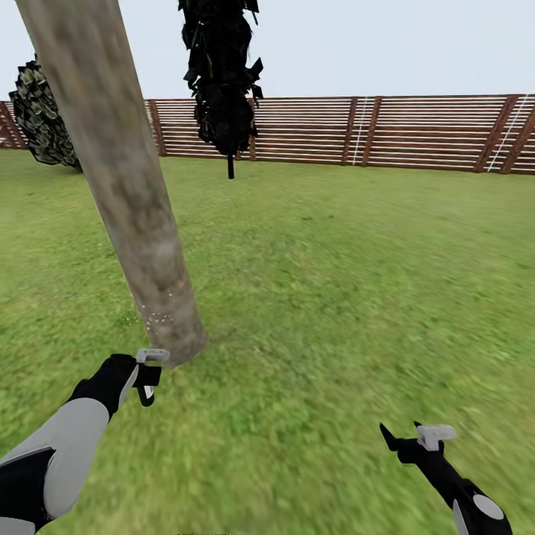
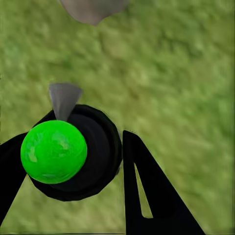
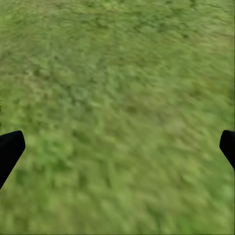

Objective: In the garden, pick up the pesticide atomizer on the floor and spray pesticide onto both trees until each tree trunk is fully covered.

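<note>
One tree's thick, leaning grey-brown trunk (image 1: 134,200) runs from the top left of the head view down to its base in the grass. A few white pesticide specks (image 1: 154,320) dot the trunk low down. My left gripper (image 1: 148,374) is just below the trunk's base, shut on the pesticide atomizer (image 1: 146,391). In the left wrist view the atomizer (image 2: 54,152) is a dark round body with a bright green spot, held between the black fingers (image 2: 147,196), its grey nozzle towards the trunk base (image 2: 93,9). My right gripper (image 1: 416,437) hangs open over grass at the lower right, with nothing in it.
A brown slat fence (image 1: 371,130) closes the lawn at the back. A thin-trunked dark-leaved tree (image 1: 223,74) stands before it, and a rounded, leafy bush at the far left. Open grass (image 1: 334,297) spreads right of the trunk.
</note>
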You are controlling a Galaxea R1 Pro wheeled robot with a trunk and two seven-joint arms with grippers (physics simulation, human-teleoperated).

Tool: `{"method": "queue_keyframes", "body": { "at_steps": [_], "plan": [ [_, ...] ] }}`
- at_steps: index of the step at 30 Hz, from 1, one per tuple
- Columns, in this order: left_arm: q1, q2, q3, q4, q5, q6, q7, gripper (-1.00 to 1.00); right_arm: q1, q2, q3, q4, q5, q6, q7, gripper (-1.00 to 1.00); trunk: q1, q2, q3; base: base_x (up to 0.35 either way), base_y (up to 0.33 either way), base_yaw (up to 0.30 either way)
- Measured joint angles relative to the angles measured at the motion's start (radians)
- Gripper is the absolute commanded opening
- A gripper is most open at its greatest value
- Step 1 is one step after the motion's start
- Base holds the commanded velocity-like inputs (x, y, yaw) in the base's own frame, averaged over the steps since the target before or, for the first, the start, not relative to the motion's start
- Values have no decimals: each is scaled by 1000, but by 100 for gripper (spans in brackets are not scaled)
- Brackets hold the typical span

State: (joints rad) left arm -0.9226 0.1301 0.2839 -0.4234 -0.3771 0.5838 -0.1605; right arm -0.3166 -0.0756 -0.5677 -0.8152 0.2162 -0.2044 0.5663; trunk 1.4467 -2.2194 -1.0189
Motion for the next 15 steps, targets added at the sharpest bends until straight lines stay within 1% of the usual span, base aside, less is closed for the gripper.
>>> {"method": "queue_keyframes", "body": {
  "at_steps": [15],
  "plan": [
    [0, 0, 1, -3, 1, 1, 0, -100, 0, 0, 1, 0, 0, 0, 1, 100, 0, 0, 0, 0, -262, 276]
  ]
}}
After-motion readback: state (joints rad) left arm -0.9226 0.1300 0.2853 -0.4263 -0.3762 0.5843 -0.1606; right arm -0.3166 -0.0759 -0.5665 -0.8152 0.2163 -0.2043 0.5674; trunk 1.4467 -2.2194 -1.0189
